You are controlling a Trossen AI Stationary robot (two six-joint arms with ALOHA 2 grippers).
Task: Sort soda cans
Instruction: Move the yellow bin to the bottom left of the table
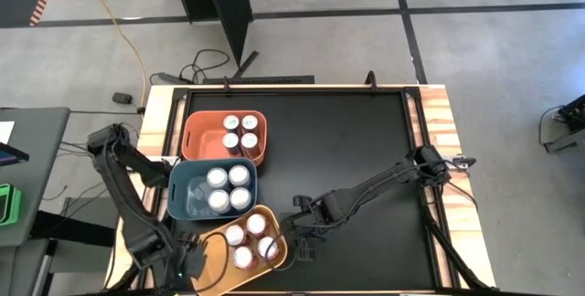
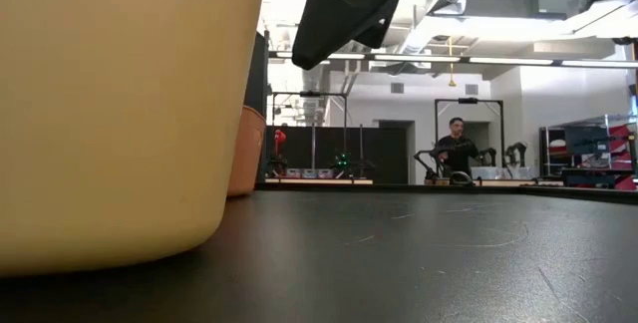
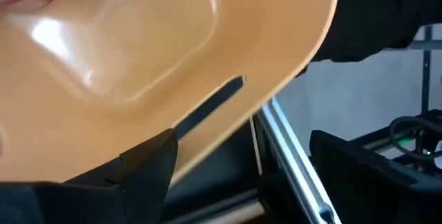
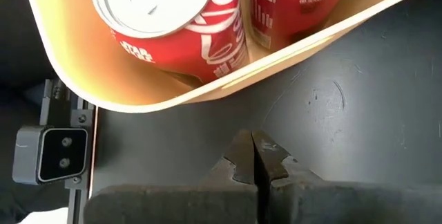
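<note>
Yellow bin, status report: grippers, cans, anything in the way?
Right gripper shut, empty, beside yellow bin. Left gripper at the bin's other end. Four red cans inside the bin. Nothing in the way.

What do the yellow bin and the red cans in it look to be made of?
Yellow bin: seemingly moulded plastic, with a smooth, slightly glossy wall, rounded corners and soft highlights in the left wrist view. Red cans: likely thin metal, with a bright silver top and glossy printed red body.

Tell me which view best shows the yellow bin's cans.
The high view: the yellow bin holds four cans, tops all countable. The right wrist view shows only two red cans close up. The left wrist view catches a red sliver; the low view, only bin wall.
</note>
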